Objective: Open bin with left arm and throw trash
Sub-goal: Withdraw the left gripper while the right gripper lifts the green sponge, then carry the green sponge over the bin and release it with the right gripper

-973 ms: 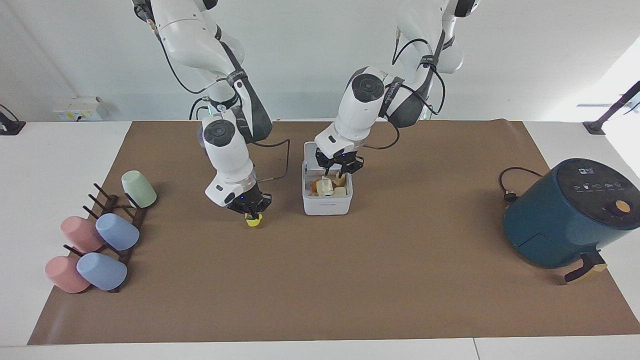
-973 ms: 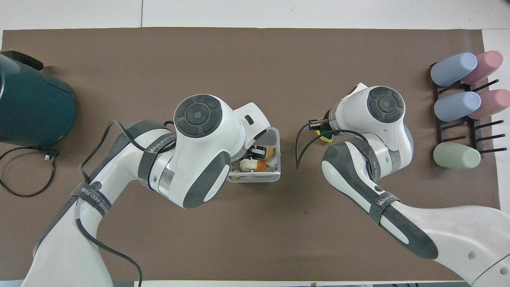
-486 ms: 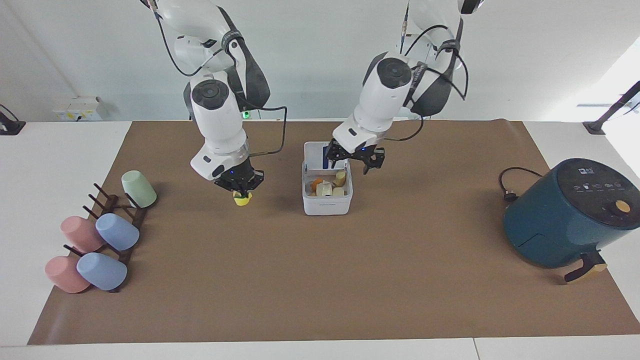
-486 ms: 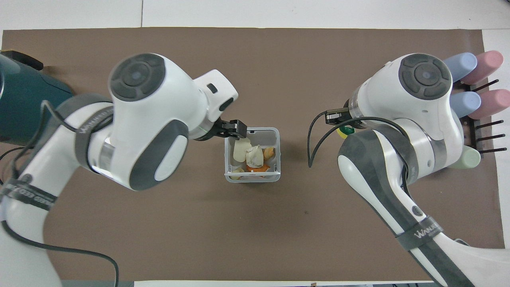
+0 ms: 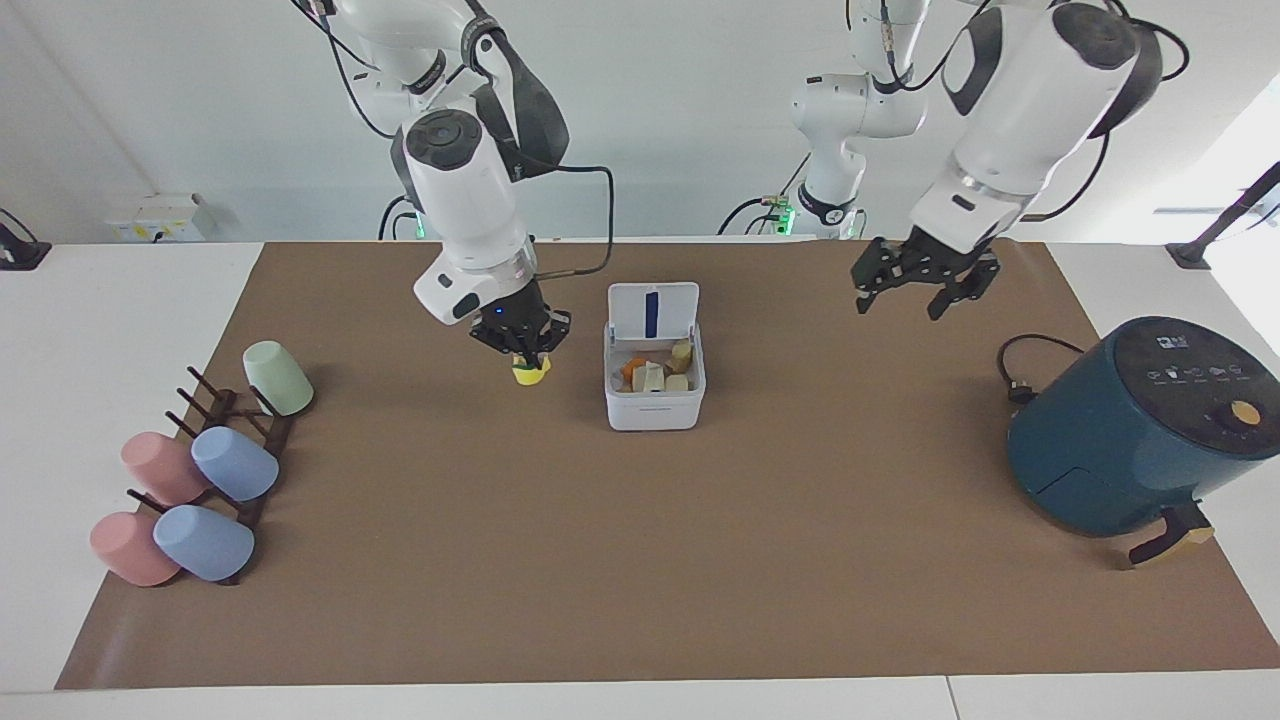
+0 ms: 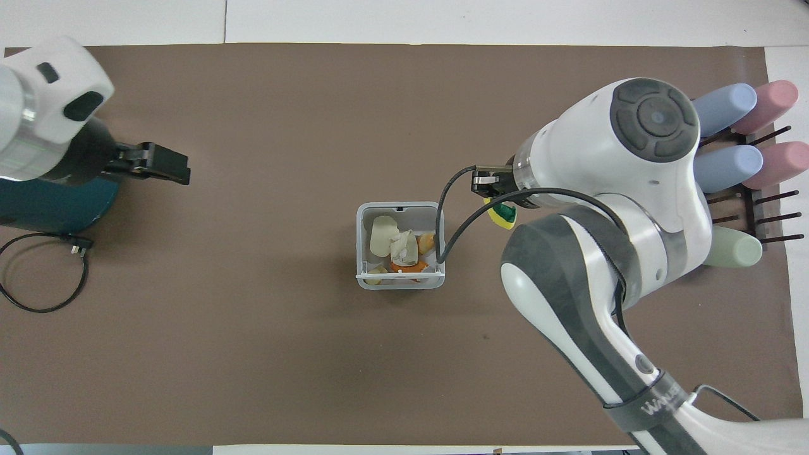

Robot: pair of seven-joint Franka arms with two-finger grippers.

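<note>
- Green-and-yellow spongy piece (image 5: 530, 373) is pinched in the closed right gripper (image 5: 524, 352), beside the open bin (image 5: 654, 408).
- Left gripper (image 5: 925, 282) hangs spread wide, empty, over the brown mat (image 5: 640, 560).

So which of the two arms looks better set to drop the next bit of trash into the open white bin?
The right one. The right gripper is shut on the green-and-yellow piece, raised beside the open bin. The left gripper is open, empty, and up near the air fryer.

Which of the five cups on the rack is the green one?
The pale green cup at the rack's end nearest the robots; the others are two blue and two pink.
</note>
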